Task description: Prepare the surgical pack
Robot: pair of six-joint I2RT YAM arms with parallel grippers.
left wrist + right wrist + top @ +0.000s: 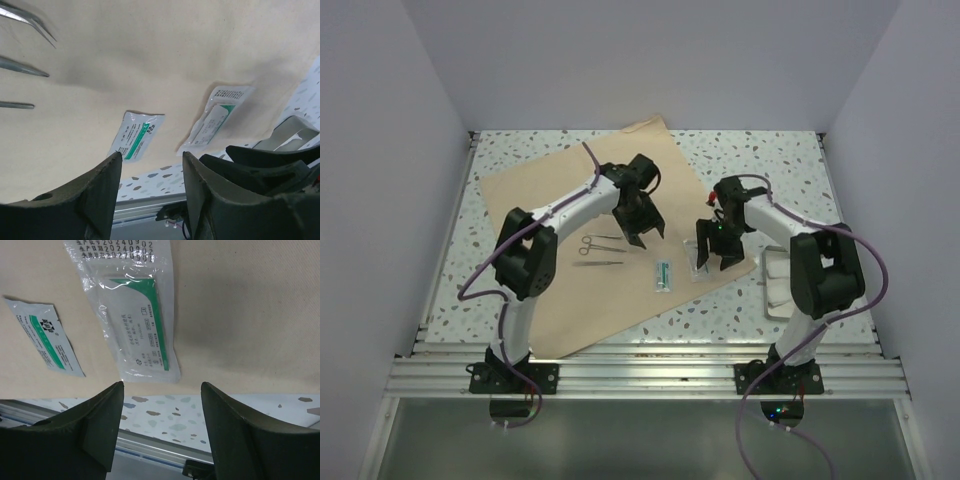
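We see the wide tan kraft-paper wrapping sheet (610, 305) of the surgical pack lying flat and unfolded on the speckled terrazzo table (790, 170). It is turned so that its corners point far, near, left and right. Both arms hang over its right half. The left gripper (644, 236) has its jaws apart and empty. The right gripper (716, 258) likewise stands parted, with nothing between its fingers.

Below the right gripper lies a clear plastic packet with a green stripe (137, 315), just inside the sheet's near-right edge, with its long axis roughly square to that edge. We judge the sheet's right corner to be nearest the right gripper, a little outward from it, so a first fold there would fall to that arm. The left gripper sits nearer the sheet's middle, close to the thin steel scissors (600, 240).
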